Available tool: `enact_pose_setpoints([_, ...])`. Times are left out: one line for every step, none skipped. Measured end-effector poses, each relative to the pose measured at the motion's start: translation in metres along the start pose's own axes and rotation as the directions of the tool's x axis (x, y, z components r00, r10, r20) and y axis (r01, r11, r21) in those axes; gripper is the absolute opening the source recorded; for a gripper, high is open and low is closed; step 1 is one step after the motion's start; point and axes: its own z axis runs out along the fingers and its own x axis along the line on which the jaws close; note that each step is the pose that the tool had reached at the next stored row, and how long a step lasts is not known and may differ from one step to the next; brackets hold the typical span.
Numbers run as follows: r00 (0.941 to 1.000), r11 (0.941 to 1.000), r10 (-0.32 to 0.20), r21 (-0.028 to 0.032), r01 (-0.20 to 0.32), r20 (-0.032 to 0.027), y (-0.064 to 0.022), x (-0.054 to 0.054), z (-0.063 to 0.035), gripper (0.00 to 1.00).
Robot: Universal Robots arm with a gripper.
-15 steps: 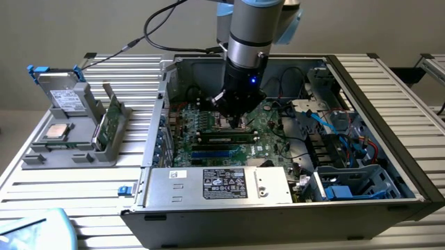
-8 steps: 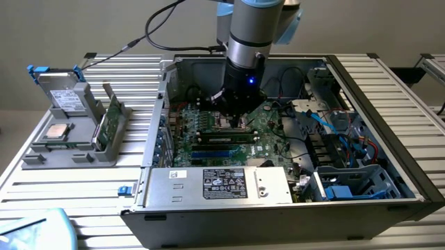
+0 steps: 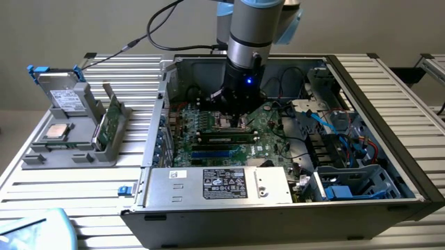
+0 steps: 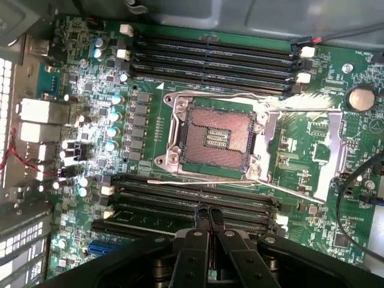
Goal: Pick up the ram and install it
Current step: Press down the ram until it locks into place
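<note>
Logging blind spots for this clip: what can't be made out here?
- Exterior view: the gripper's tips, hidden behind the arm's wrist above the motherboard.
- Wrist view: whether the shut gripper touches the ram below it; its fingers cover the contact spot.
- Exterior view: power supply label text, too small.

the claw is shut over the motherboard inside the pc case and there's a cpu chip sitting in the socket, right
Not quite: the socket is empty. The wrist view shows its bare contact field with the retention frame swung open and no chip in it. The rest holds: the claw is shut, its fingers together, over the motherboard inside the case.
</note>
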Motion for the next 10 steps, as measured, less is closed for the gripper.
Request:
enact_pose_setpoints([0.9999, 0.9999, 0.014, -0.0009, -0.014, 0.0004, 0.0, 0.0, 0.0, 0.11])
enact_pose_setpoints([0.9996, 0.9996, 0.027, -0.0019, -0.027, 0.0008, 0.0, 0.0, 0.0, 0.11])
enact_pose_setpoints([0.9991, 0.9991, 0.042, -0.0029, -0.042, 0.0013, 0.0, 0.0, 0.0, 0.11])
enact_pose_setpoints([0.9985, 0.9985, 0.055, -0.0039, -0.055, 0.0016, 0.0, 0.0, 0.0, 0.11])
enact_pose_setpoints([0.9976, 0.9976, 0.069, -0.0048, -0.069, 0.002, 0.0, 0.0, 0.0, 0.11])
enact_pose_setpoints([0.9966, 0.9966, 0.082, -0.0059, -0.082, 0.0024, 0.0, 0.0, 0.0, 0.11])
enact_pose_setpoints([0.9954, 0.9953, 0.096, -0.0068, -0.096, 0.0029, 0.0, 0.0, 0.0, 0.11])
enact_pose_setpoints([0.9944, 0.9943, 0.106, -0.0076, -0.106, 0.0037, 0.0, -0.0001, 0.0, 0.11])
enact_pose_setpoints([0.994, 0.994, 0.109, -0.0078, -0.109, 0.0038, 0.0, 0.0, 0.0001, 0.11])
enact_pose_setpoints([0.994, 0.994, 0.109, -0.0078, -0.109, 0.0039, 0.0, 0.0, 0.0001, 0.11])
